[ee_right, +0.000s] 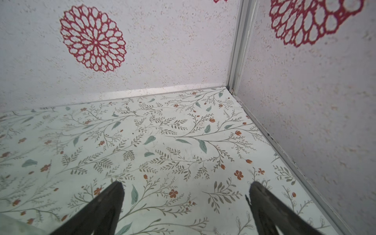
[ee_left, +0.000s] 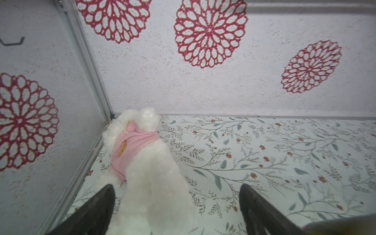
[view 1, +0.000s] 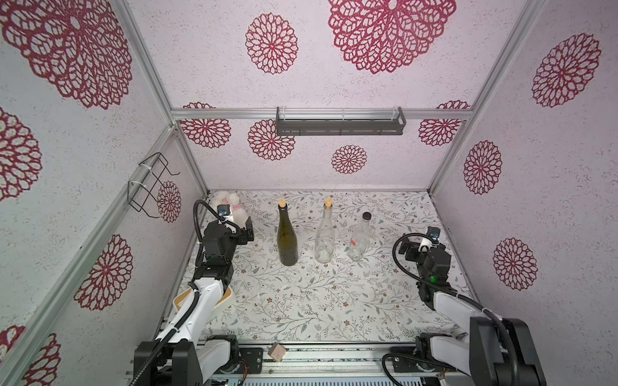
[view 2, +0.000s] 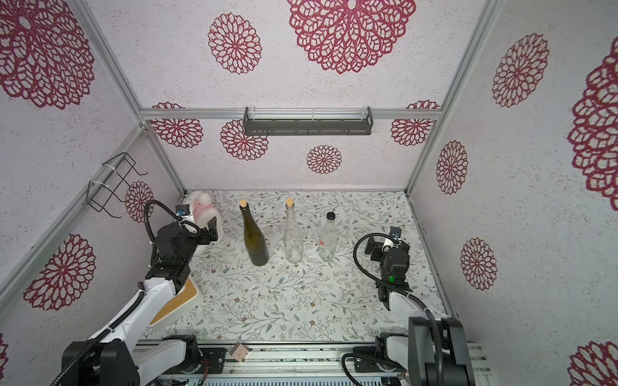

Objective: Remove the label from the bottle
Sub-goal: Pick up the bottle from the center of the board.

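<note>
Label [view 1: 354,241], red and white, clings low on the body of the clear black-capped bottle [view 1: 360,234], and nothing suggests it has been lifted yet. This bottle stands upright on the floral table [view 1: 301,300], right of centre in both top views, as the rightmost of a row of three. To the picture's left of it are a clear corked bottle [view 1: 325,235] and then a dark green corked bottle [view 1: 287,239].

The right gripper [ee_right: 187,183] sits near the labelled bottle on its picture-right side, apart from it. Its jaws are spread wide with only bare table between them. Its wrist view shows only the far right corner of the enclosure, so it seems to be aimed past the bottle rather than at it.

The left gripper [ee_left: 177,185] is well apart at picture left, beyond the other two bottles. It too is spread wide and holds nothing, with a white plush toy in pink [ee_left: 140,146] lying just ahead of its fingers.

The right arm is clearly the nearer. The bottle's long axis is vertical, and the label seems to face picture left, away from that gripper. The coming reach probably has to turn toward picture left and either come round the glass or steady the bottle first.
</note>
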